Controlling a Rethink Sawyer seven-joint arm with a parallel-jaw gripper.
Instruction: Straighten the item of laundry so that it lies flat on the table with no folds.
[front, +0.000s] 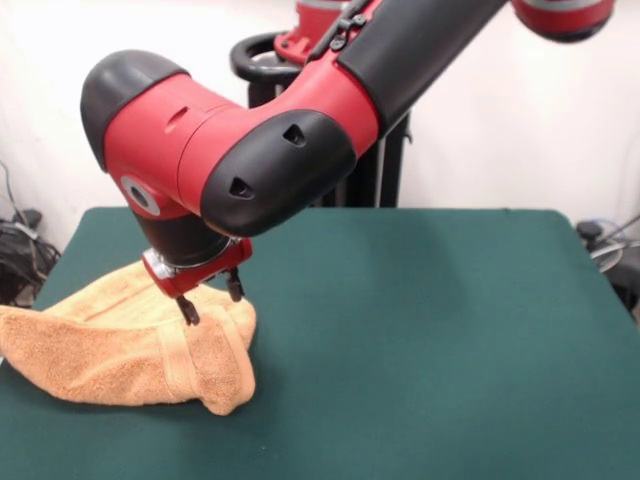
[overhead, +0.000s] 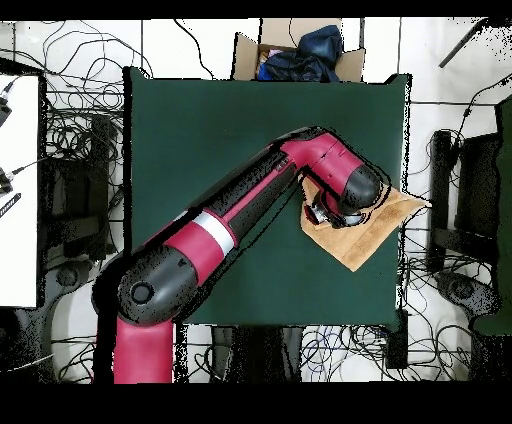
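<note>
Front view — hand (front: 210, 296) open over folded towel (front: 120, 350) on table (front: 420, 330).

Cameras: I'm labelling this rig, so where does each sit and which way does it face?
Front view: across the table from the robot, facing it; shows the arm and open gripper over the towel.
Overhead view: above, looking straight down, base at bottom; shows the whole arm.
Shared: table, towel, gripper.

cardboard box (overhead: 300, 50) holding dark cloth (overhead: 305, 55), floor cables (overhead: 70, 130)
</note>
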